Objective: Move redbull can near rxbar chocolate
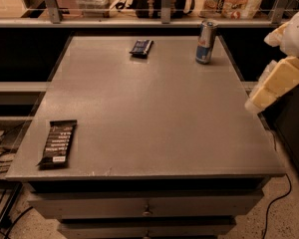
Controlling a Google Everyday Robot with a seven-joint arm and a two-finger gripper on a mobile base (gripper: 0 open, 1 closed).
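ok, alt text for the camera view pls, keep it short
A redbull can stands upright at the far right of a grey table, and the rxbar chocolate lies flat at the near left corner. A smaller dark wrapped bar lies near the far edge. The gripper hangs beside the table's right edge, apart from the can.

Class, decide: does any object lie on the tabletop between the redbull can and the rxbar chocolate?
Nothing visible does. The redbull can stands far right, the rxbar chocolate near left; the small dark bar lies off that diagonal. The gripper hangs beyond the table's right edge.
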